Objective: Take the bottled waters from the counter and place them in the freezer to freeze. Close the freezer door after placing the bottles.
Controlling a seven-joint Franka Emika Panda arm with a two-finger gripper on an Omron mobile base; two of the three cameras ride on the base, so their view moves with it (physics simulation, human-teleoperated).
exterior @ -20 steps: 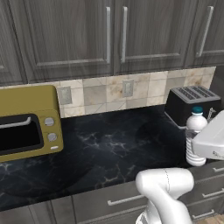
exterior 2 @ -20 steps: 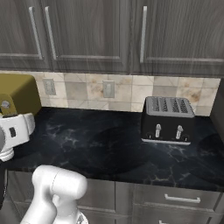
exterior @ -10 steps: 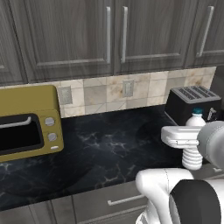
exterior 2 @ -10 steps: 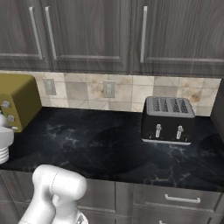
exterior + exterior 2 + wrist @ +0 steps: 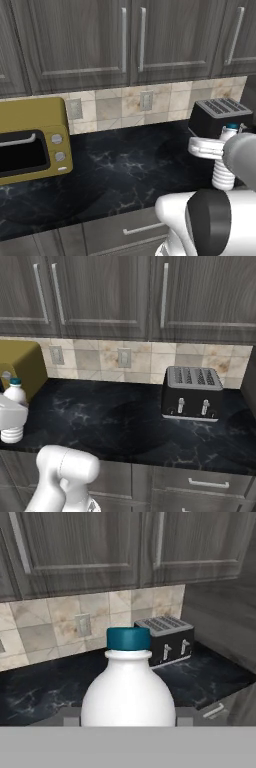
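Bottle: Here, one bottled water [image 5: 128, 687] sits low centre in the hand view, teal cap up, upright, close before the camera. In the left base view the bottle [image 5: 223, 172] is at right of frame, partly behind the white arm; in the right base view [image 5: 12, 416] it is at far left.
Resting or lifted: lifted. Its ribbed base is held up off the counter.
Claw: it is clamped on the bottle.
Surroundings: black toaster [image 5: 192, 393] at centre right of the right base view, well apart from the bottle there; in the left base view it stands just behind the bottle. Yellow toaster oven [image 5: 30, 142] at left of the left base view. Grey wall cabinets [image 5: 130, 37] above, tiled backsplash below them.
Step in hand, judged: carrying the bottle to the freezer.
Doing it well: grip on the ribbed body, not the cap. Keep it upright. Clear the toaster before swinging away.
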